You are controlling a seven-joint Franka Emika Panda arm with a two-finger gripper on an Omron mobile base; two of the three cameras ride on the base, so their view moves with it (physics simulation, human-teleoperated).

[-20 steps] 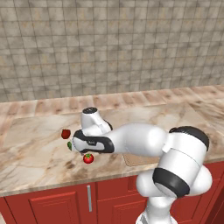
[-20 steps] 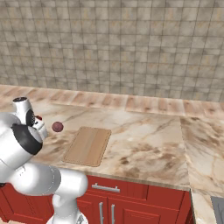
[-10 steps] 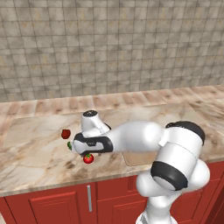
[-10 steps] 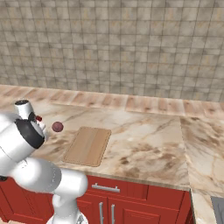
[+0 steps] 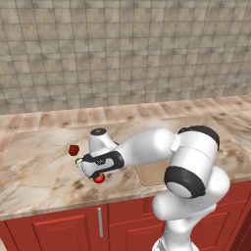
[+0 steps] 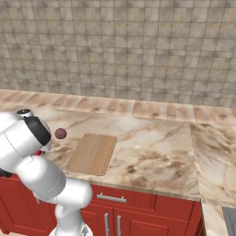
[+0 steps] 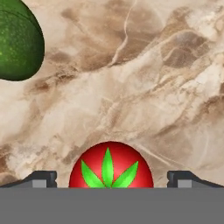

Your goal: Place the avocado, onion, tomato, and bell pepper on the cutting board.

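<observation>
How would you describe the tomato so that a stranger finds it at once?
Look at the marble counter, near its front edge, left of the cutting board. The tomato lies under the open gripper, between its two fingertips. It is bright red, round and glossy with a green star top, unlike the dark-green avocado nearby.
</observation>
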